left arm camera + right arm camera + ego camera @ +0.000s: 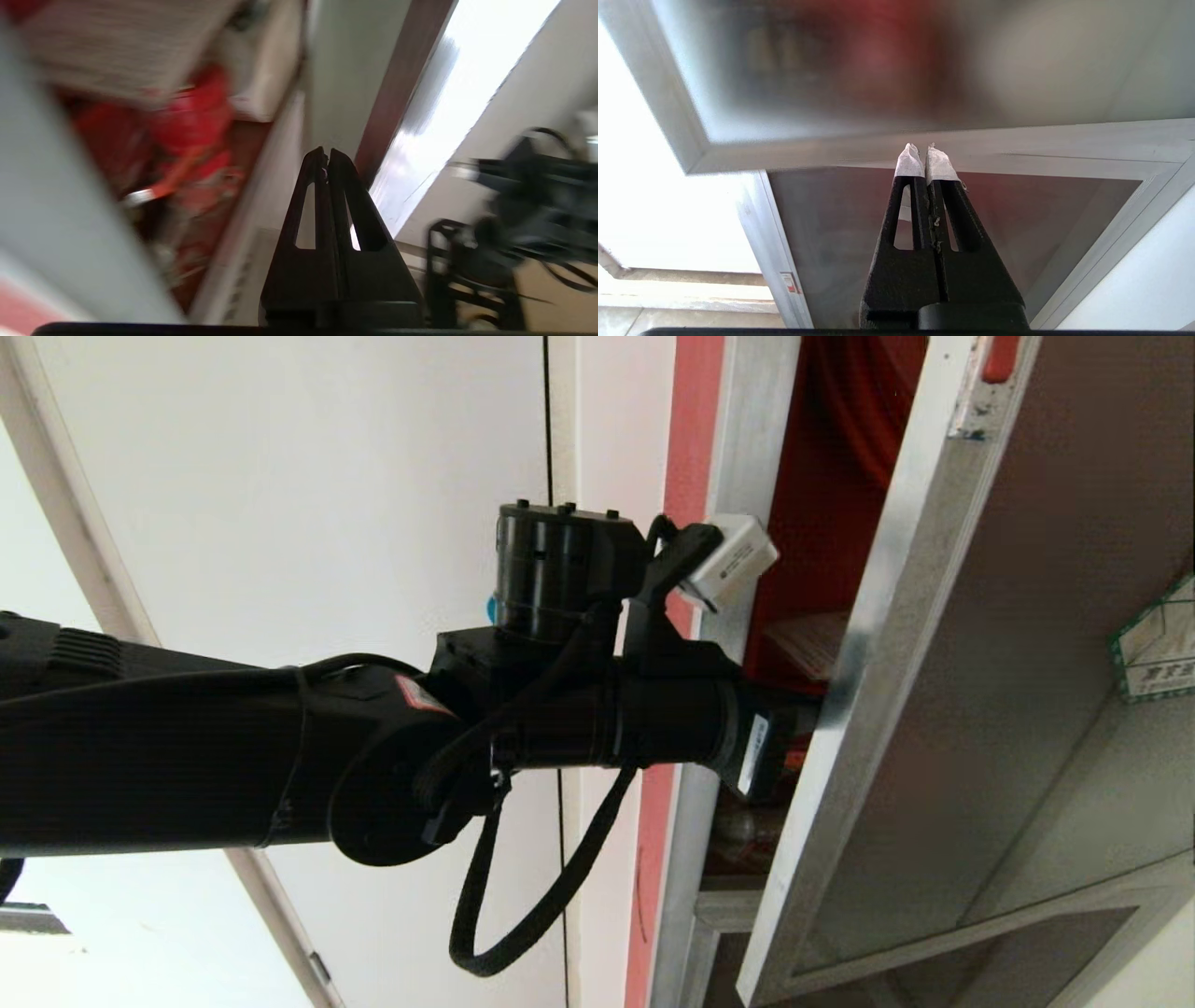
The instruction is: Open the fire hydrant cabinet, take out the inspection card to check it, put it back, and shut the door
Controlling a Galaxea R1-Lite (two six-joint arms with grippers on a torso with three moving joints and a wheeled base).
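Note:
The fire hydrant cabinet (822, 476) shows its red inside through a gap beside the door (1008, 644), a dark glass panel in a silver frame that stands partly open. My left arm (672, 719) reaches into that gap, and the door's silver edge (868, 644) hides its fingers in the head view. The left wrist view shows my left gripper (327, 156) shut and empty, against the inner side of the door frame. A tan-and-white sheet (808, 639), seemingly the inspection card, lies inside just above the wrist. My right gripper (926, 151) is shut and empty below the door.
The door carries a green-edged sticker (1158, 653) and a small red latch (999, 359). A smaller dark panel (1017, 224) sits below it. White wall (373, 476) fills the left. Blurred red fittings (196, 135) crowd the cabinet. The robot's dark body (537, 210) shows past the door frame in the left wrist view.

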